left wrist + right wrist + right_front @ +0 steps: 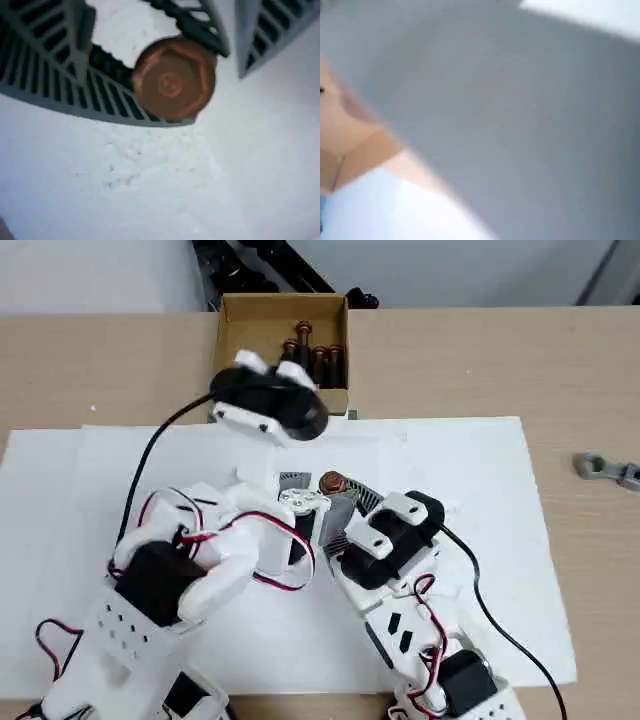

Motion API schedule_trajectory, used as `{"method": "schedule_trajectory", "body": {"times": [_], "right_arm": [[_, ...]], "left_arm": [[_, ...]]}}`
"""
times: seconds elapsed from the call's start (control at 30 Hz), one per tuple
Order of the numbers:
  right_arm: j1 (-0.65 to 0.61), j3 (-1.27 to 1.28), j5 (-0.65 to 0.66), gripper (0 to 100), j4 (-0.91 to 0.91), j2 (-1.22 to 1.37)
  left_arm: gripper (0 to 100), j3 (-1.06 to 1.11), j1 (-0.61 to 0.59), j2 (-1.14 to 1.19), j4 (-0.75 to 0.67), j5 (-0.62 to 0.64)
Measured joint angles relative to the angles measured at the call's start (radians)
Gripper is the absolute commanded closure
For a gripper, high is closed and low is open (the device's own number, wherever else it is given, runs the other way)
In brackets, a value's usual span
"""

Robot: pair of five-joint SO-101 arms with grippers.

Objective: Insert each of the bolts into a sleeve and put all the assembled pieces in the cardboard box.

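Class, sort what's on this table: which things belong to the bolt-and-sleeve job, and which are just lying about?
Job: copper-headed bolt; cardboard box; pieces already inside it.
Lying about: wrench on the table.

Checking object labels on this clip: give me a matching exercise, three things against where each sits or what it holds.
Things:
1. bolt
2. wrench
3. cardboard box

Places or states:
a. on bare wood, off the white sheet
b. holding copper-coloured pieces
c. over the white sheet

Pairs: 1-c, 2-a, 3-b.
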Motion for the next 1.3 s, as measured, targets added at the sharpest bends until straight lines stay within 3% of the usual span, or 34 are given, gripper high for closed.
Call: {"method": "schedule_trajectory", "body": {"times": [0.1,0.27,0.7,1.07,1.3], "right_arm": [[0.011,-0.029,0.003,99.5,0.0,0.06],[0.071,-0.175,0.002,99.5,-0.037,0.265],[0.101,-0.658,0.002,99.5,-0.229,1.042],[0.1,-1.177,0.002,99.5,-0.189,1.597],[0.157,-1.519,0.002,99.1,-0.161,1.973]], "left_arm": [[100,-0.061,-0.058,0.043,0.012,-0.12],[99,-0.08,-0.21,0.06,0.043,-0.302],[99,-0.08,-0.546,-0.049,0.181,-0.334],[99,-0.069,-0.683,-0.117,0.23,-0.379],[99,0.075,-0.704,-0.193,0.23,-0.379]]}}
